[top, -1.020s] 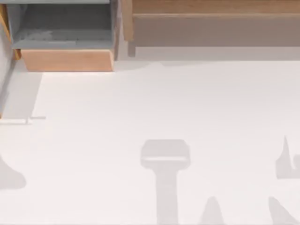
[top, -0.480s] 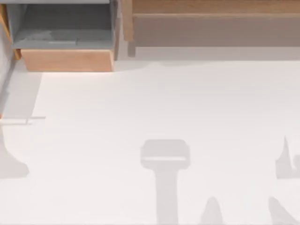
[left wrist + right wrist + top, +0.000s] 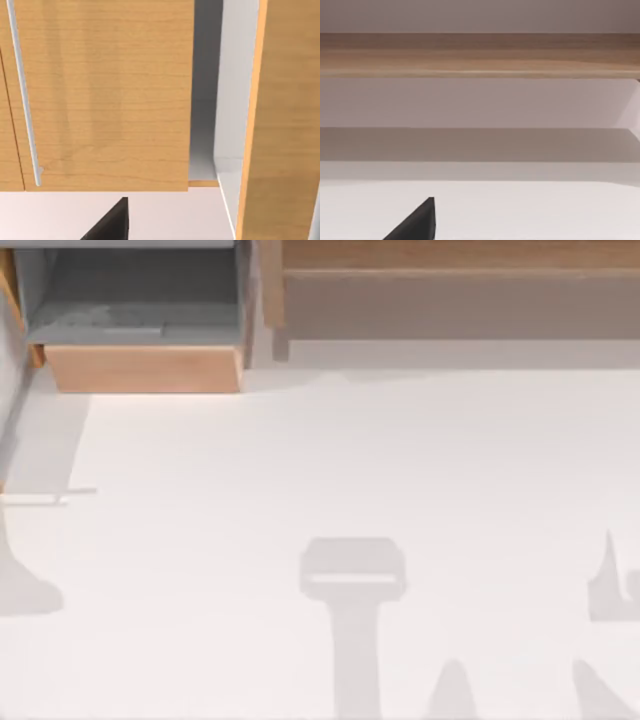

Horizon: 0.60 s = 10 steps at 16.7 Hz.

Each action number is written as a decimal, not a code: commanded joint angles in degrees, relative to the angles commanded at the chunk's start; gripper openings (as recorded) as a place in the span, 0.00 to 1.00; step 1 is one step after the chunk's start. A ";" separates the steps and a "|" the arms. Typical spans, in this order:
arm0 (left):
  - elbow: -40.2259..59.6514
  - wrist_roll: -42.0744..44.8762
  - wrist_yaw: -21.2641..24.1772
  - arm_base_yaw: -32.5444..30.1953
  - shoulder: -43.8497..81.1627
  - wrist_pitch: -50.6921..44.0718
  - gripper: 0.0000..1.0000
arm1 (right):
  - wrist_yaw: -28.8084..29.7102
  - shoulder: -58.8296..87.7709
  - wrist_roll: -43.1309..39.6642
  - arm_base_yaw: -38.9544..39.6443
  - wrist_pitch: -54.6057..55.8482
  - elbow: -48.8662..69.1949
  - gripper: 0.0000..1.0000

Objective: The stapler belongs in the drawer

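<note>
Drawer (image 3: 140,368) is seen pulled open at the far left of the white table (image 3: 350,470), its grey floor exposed behind a tan front panel. A long wooden shelf unit (image 3: 450,290) is set just to its right. A black fingertip (image 3: 112,222) is glimpsed beside wooden panels in the left wrist view.

Left tool (image 3: 111,224): one dark finger edge shows in the left wrist view, pointing toward a wooden panel close ahead; whether it is open or closed cannot be told.
Right tool (image 3: 415,222): one dark finger edge shows in the right wrist view, low over the table and facing the long shelf unit farther off; its opening cannot be told.
</note>
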 joint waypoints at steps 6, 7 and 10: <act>0.00 0.00 0.00 0.00 0.00 0.00 0.32 | 0.00 0.00 0.00 0.00 0.00 0.00 1.00; 0.00 0.00 0.00 0.00 0.00 0.00 0.25 | 0.00 0.00 0.00 0.00 0.00 0.00 1.00; 0.00 0.00 0.00 0.00 0.00 0.00 0.02 | 0.00 0.00 0.00 0.00 0.00 0.00 1.00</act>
